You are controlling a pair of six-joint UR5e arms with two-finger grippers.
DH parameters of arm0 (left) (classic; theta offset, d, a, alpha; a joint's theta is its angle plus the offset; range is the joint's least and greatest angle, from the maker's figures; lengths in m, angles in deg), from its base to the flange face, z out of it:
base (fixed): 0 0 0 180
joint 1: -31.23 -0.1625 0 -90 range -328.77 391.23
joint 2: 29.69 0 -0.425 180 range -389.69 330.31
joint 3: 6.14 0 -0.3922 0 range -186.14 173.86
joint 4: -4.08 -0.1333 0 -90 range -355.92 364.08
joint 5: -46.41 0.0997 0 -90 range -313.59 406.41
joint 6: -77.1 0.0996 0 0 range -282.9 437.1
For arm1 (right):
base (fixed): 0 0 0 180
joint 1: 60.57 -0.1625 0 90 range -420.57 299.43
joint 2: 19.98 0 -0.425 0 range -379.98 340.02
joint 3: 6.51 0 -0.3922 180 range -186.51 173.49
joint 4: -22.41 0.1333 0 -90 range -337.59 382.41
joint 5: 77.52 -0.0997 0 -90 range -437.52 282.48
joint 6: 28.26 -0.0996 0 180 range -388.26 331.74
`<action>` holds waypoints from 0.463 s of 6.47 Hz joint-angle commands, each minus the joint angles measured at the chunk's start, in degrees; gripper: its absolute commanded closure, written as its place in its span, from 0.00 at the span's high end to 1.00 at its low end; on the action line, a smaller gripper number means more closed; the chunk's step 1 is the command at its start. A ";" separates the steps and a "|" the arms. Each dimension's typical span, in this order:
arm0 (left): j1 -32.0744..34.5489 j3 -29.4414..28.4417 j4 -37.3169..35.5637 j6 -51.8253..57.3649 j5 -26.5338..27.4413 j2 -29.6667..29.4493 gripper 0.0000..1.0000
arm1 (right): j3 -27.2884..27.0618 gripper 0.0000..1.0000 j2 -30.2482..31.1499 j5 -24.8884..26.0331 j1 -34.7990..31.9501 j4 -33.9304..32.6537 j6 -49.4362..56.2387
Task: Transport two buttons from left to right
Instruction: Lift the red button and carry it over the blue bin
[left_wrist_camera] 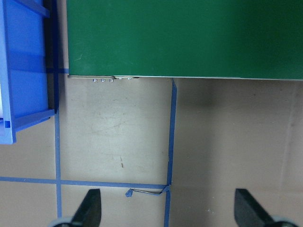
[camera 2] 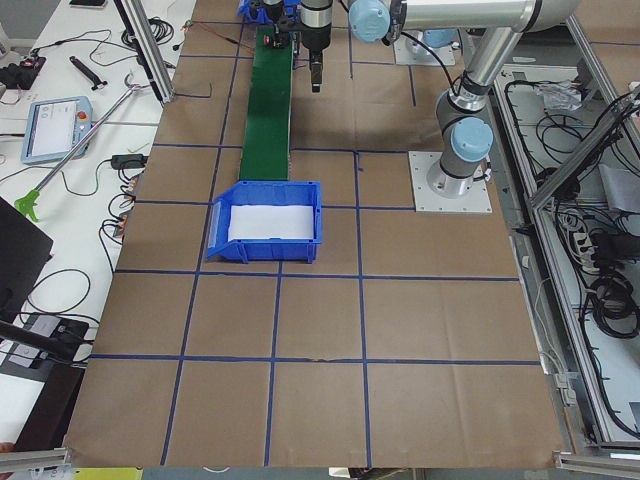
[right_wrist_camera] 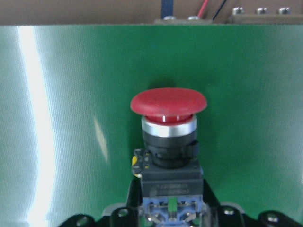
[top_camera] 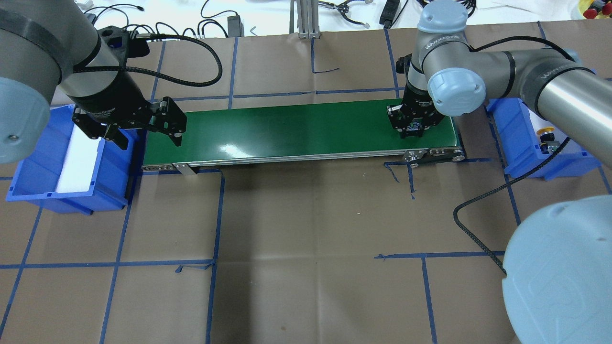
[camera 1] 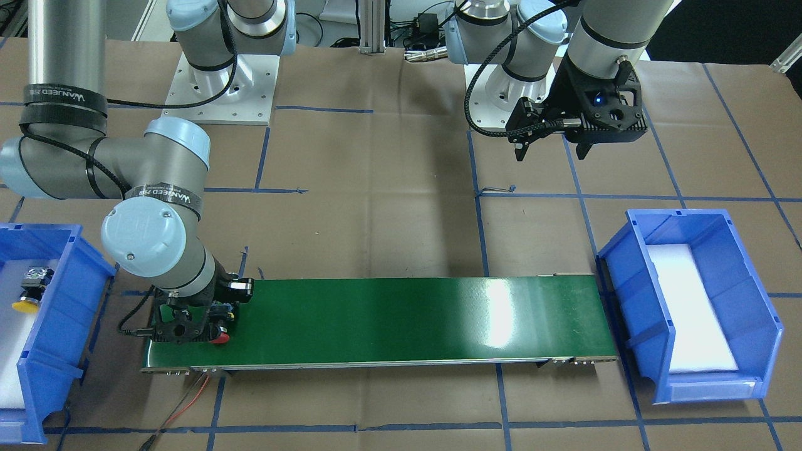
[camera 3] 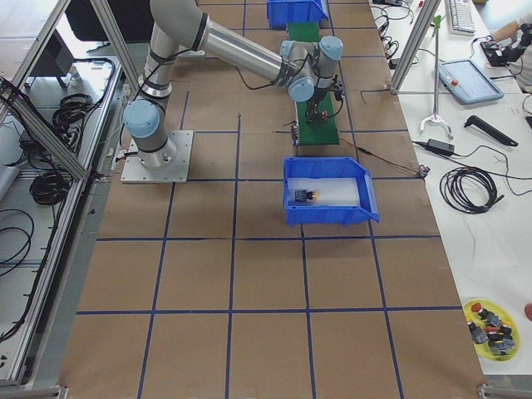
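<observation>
One red button (right_wrist_camera: 168,137) is clamped in the right claw (top_camera: 412,131) at the right end of the belt (camera 1: 407,319); whether it touches the belt is unclear. The yellow button (camera 1: 28,291) lies in the right bin (camera 1: 69,300). The left claw (camera 1: 551,149) hangs wide open and empty. The next move is probably to set the red button down, release it and lift clear.
</observation>
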 commanded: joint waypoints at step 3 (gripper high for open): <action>0.00 0.00 0.00 0.00 0.02 0.03 1.00 | 10.28 0.04 4.71 3.23 9.10 7.52 10.85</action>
